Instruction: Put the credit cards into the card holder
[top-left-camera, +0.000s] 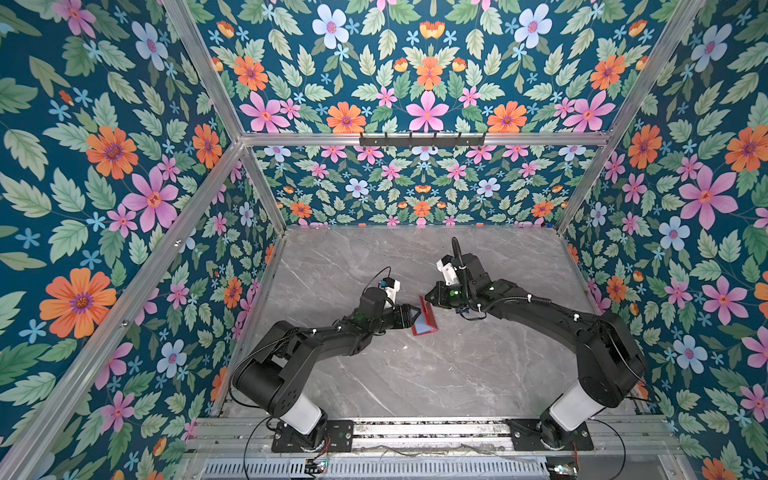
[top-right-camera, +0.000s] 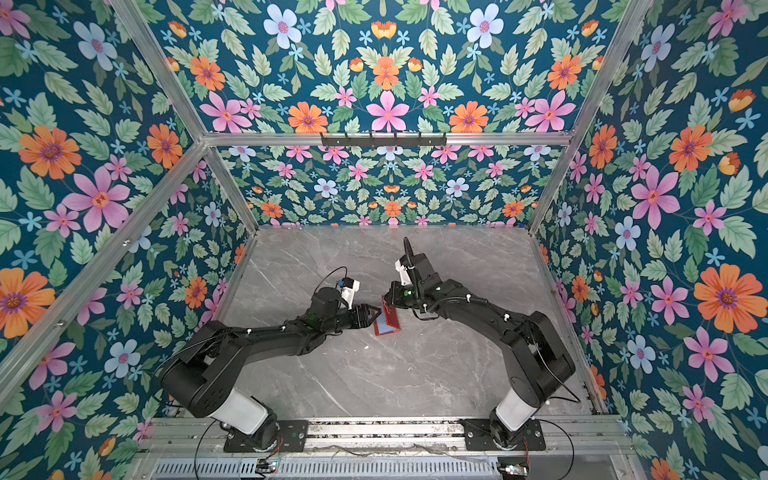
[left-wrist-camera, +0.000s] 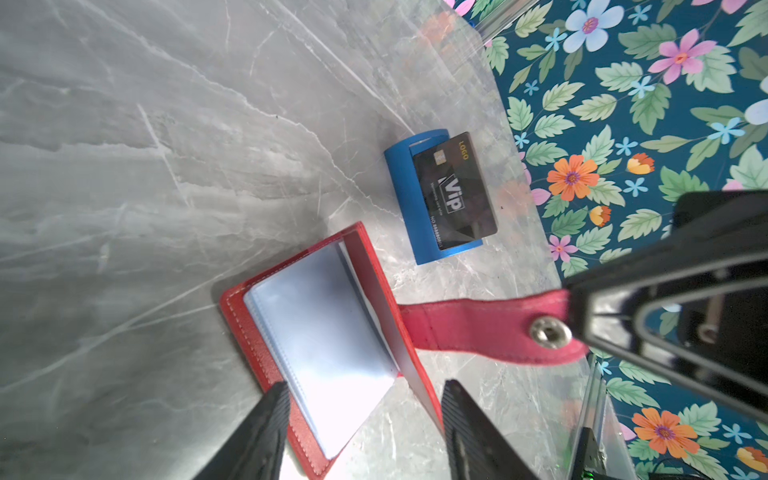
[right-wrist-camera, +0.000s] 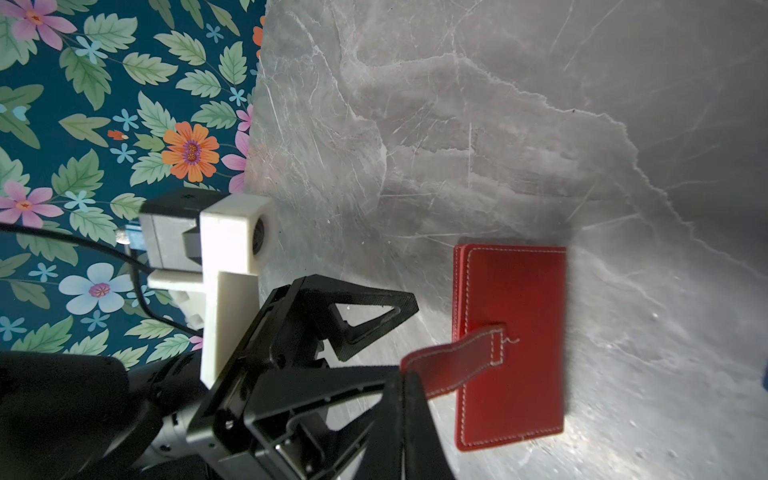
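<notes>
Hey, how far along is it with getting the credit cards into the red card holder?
Done: the card holder lies open, clear sleeves showing no card. In hand: the right hand is shut on the snap strap, holding the cover up; the open left hand sits at the sleeves. Left: the black VIP card stands in the blue stand; nothing inserted yet.

Red card holder (left-wrist-camera: 324, 328) half-open; blk VIP card (left-wrist-camera: 455, 191) propped nearby.

The red leather-look bifold card holder (left-wrist-camera: 324, 332) lies on the grey marble surface (left-wrist-camera: 166, 166), near a small blue stand (left-wrist-camera: 405, 199) holding a black VIP card (left-wrist-camera: 455, 191).
</notes>
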